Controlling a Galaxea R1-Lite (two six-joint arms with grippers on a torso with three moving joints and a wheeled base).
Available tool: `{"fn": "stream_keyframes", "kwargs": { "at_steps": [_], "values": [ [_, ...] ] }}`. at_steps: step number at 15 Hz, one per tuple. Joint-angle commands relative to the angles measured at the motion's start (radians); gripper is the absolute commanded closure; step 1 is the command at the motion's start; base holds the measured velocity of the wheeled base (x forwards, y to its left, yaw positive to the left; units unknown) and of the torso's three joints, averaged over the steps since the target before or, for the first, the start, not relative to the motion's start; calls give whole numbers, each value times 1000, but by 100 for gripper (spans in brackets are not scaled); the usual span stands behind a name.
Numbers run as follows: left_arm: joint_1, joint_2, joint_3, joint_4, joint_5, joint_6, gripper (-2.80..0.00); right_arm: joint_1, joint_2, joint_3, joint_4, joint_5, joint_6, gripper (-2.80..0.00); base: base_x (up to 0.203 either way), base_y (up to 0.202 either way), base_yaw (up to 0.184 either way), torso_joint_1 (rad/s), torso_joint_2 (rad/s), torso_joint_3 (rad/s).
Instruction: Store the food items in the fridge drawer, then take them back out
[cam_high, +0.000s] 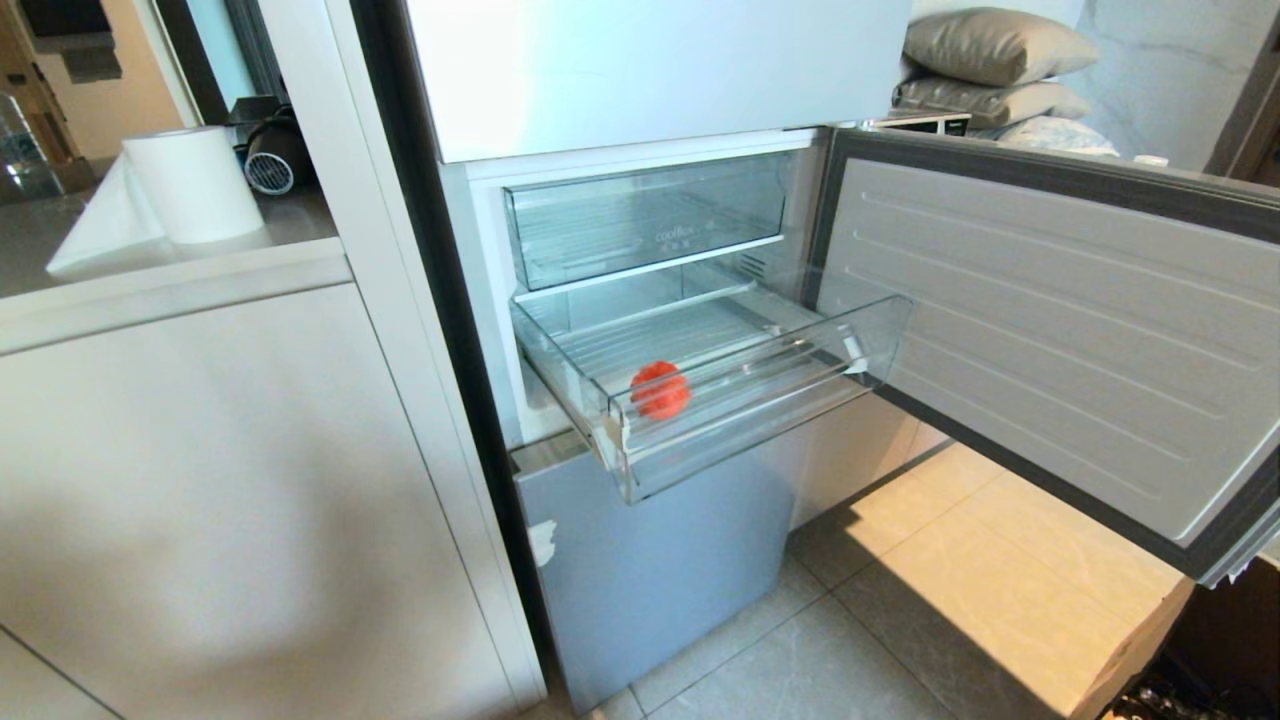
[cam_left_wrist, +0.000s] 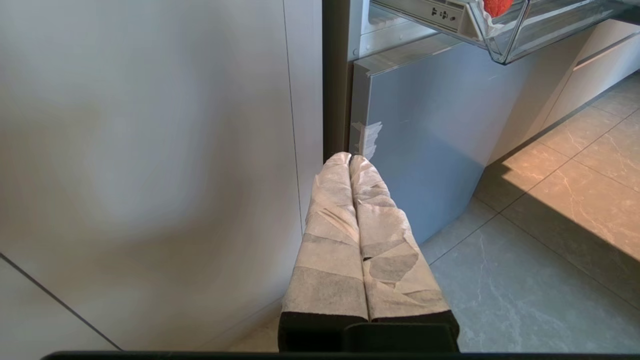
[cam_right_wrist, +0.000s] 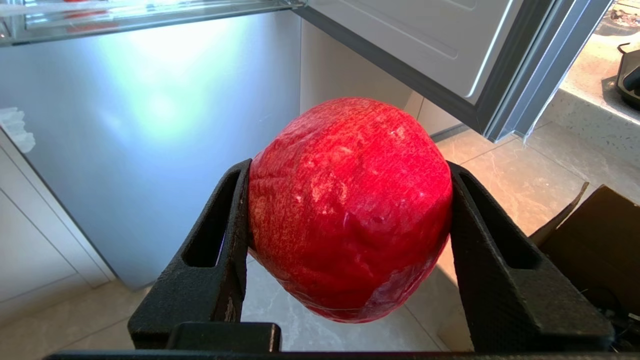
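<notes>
One fruit in the drawer, one clamped in the right pincer: the task looks midway, direction unclear.

A glossy round red fruit (cam_high: 660, 389) lies near the front-left corner of the pulled-out fridge drawer (cam_high: 760, 400), clear plastic with a ribbed floor and thick lip. The right pincer (cam_right_wrist: 350, 210), its black jaws spread wide, grips a second red fruit (cam_right_wrist: 350, 210), mottled and slightly lumpy, low before the fridge. The left pincer (cam_left_wrist: 350, 162), its padded fingers pressed together and empty, hangs by the white cabinet (cam_left_wrist: 150, 150).

Bright daylight from the right, sunlit floor tiles (cam_high: 1000, 590), glare on fridge front (cam_right_wrist: 150, 110), soft cabinet shadows.
</notes>
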Motion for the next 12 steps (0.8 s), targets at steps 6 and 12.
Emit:
{"fn": "stream_keyframes", "kwargs": {
  "at_steps": [6, 12],
  "values": [
    [0, 0, 2, 0, 0, 0, 0, 0, -2, 2, 5, -1, 4, 0, -1, -1, 75, 2, 1, 1],
    [0, 0, 2, 0, 0, 0, 0, 0, 1, 0, 5, -1, 4, 0, 2, -7, 173, 0, 1, 1]
  ]
}}
